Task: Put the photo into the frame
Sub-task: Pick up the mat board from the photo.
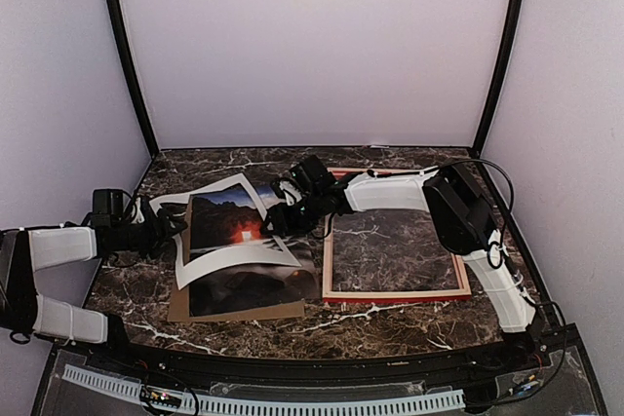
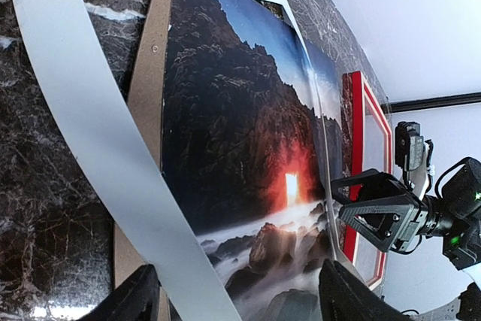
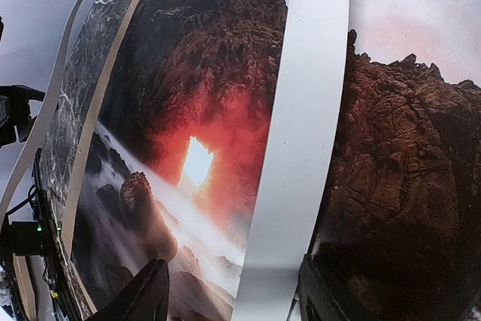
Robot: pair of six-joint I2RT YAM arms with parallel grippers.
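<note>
Left pincer (image 2: 240,276) and right pincer (image 3: 233,268): jaws apart on both. Each straddles a rail of the white mat board (image 1: 229,262), and neither is clamped on anything that can be made out. Photo (image 1: 244,289): lies face up on the brown backing board (image 1: 185,301), partly under the skewed mat and just left of the frame (image 1: 395,294). The frame lies flat on the desk (image 1: 390,323), with marble showing through its opening. Judged as a thin print, the photo should be light, limp enough to bow when lifted by one side, probably smooth-faced, and easily creased or smudged. The best hold appears to be a shallow pinch at an exposed margin, ideally at two opposite edges with one pincer each, once the mat is off it. No brand, label or legible writing appears on any item.
</note>
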